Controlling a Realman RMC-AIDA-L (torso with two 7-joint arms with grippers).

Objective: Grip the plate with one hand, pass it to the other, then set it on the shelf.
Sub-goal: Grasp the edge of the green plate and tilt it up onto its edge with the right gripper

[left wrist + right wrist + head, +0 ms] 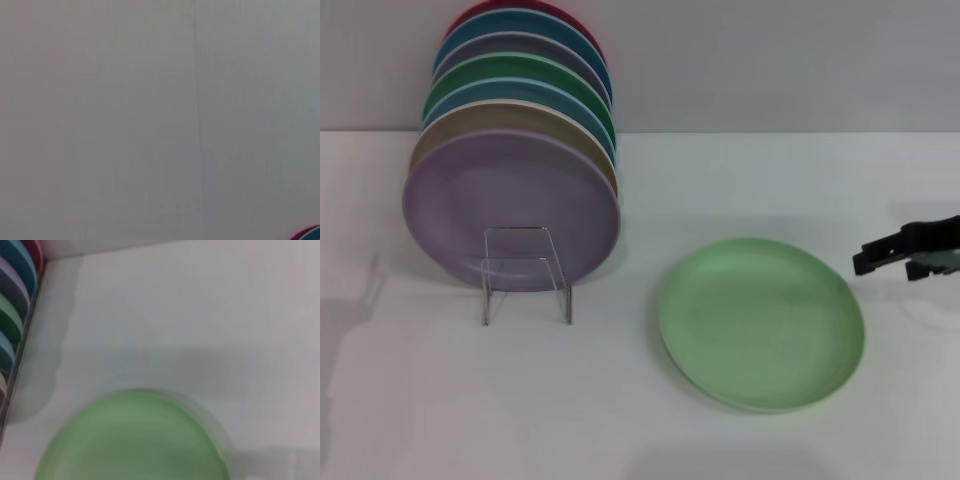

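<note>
The pale mint-green plate [760, 322] lies flat on the white table, right of centre in the head view. In the right wrist view the plate [135, 440] fills the lower part of the picture. My right gripper [882, 262], a black claw, comes in from the right edge and hovers just beyond the plate's far right rim, apart from it. The shelf [525, 275], a small metal wire stand, sits to the left of the plate with upright plates on it. My left gripper is out of view.
A row of upright plates rests on the stand, with a lavender plate [510, 210] in front. The right wrist view shows those plates [15, 305] edge-on. The left wrist view shows bare wall and a plate rim [310, 234].
</note>
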